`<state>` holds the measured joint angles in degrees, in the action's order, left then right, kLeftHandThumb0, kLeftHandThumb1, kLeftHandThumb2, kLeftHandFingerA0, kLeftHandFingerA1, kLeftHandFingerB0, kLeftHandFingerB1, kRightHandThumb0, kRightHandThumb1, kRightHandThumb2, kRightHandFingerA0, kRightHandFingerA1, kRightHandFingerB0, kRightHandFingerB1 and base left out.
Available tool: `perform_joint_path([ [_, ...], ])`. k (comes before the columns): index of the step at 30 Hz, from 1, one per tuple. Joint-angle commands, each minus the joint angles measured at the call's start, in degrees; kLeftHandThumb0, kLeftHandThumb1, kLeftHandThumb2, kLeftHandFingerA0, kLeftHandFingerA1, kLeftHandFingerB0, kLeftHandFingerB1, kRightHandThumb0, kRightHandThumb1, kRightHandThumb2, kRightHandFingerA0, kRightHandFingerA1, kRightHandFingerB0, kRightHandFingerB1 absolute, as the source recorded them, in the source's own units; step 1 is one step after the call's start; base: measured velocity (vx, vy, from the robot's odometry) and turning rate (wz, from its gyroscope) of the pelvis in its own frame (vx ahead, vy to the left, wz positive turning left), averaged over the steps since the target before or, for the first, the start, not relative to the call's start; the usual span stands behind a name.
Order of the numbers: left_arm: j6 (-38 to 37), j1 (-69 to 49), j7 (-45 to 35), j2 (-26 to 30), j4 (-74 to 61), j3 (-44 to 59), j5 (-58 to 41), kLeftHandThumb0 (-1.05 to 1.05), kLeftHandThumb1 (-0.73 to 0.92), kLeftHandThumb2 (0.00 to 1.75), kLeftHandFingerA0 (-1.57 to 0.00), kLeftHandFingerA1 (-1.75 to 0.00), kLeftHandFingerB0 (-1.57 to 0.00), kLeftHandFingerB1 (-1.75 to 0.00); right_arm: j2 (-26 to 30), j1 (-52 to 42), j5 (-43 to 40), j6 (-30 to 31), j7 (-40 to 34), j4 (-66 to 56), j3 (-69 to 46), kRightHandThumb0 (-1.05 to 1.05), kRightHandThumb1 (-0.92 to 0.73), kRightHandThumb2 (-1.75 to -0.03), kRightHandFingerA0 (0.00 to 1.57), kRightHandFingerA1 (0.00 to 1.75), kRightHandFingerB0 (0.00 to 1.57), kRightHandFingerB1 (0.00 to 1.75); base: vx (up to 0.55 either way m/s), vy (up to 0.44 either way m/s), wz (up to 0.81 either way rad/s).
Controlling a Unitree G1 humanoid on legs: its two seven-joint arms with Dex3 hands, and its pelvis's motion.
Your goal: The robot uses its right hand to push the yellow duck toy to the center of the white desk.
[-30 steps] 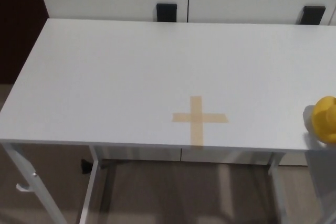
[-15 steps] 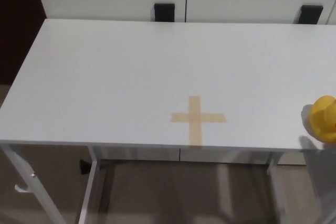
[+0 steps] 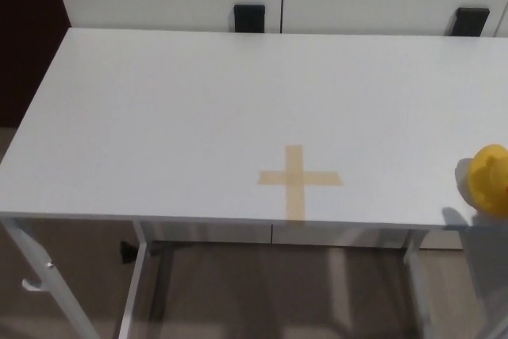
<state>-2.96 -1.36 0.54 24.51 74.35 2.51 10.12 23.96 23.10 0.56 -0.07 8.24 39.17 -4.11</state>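
Your yellow duck toy sits at the right edge of the picture, cut off by the frame, on the white desk near its front right corner — well apart from the tan tape cross that lies toward the front middle of the top. Against the frame half a second back, the duck has barely changed; it sits a touch further left and less of it is cropped, while the desk and cross hold the same place. Neither of the robot's hands shows in this view, so you cannot tell whether they are released or clenched. Two black brackets stand behind the desk's far edge.
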Motion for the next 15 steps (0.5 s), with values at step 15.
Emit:
perform_joint_path([
  [15, -1.62, -0.53, 0.34, -0.31, 0.01, -0.28, -0.25, -0.16, 0.68, 0.69, -0.86, -0.68, -0.83, -0.58, -2.39, 5.58, 6.09, -2.34, -2.31, 3.17, 5.42, -0.83, -0.92, -0.79, 0.23, 0.45, 0.24, 0.37, 0.00, 0.000, 0.00],
])
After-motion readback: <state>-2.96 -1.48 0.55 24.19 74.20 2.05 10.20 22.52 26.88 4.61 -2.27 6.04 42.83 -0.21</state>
